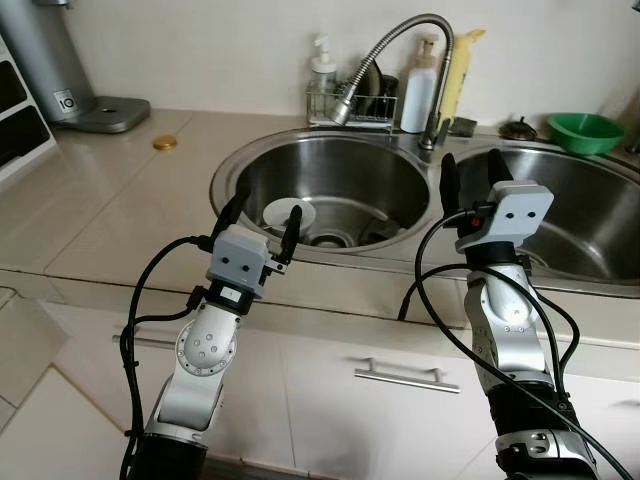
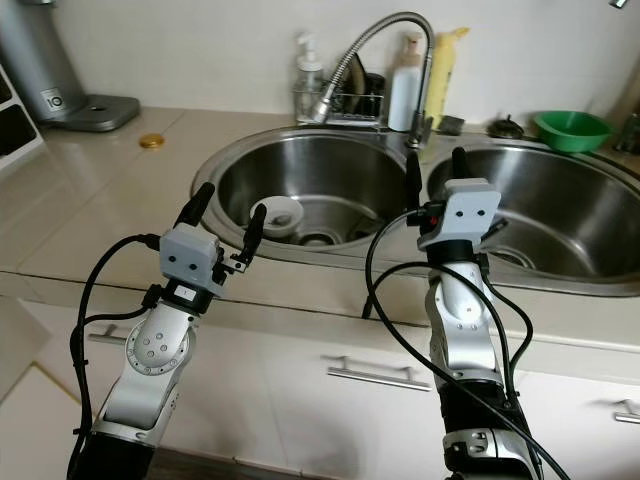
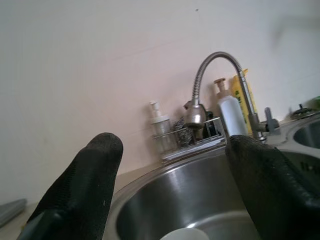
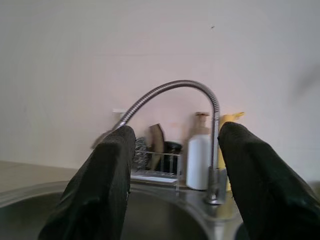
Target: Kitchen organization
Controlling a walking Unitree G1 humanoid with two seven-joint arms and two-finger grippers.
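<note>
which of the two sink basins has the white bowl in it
The left basin, under the faucet head. The white bowl sits by its drain; the right basin holds none.

Cut off and unclear

The grey appliance [image 1: 45,60] runs off the frame's top-left; the small white bowl [image 3: 186,234] is partly hidden by a gripper finger.
</note>
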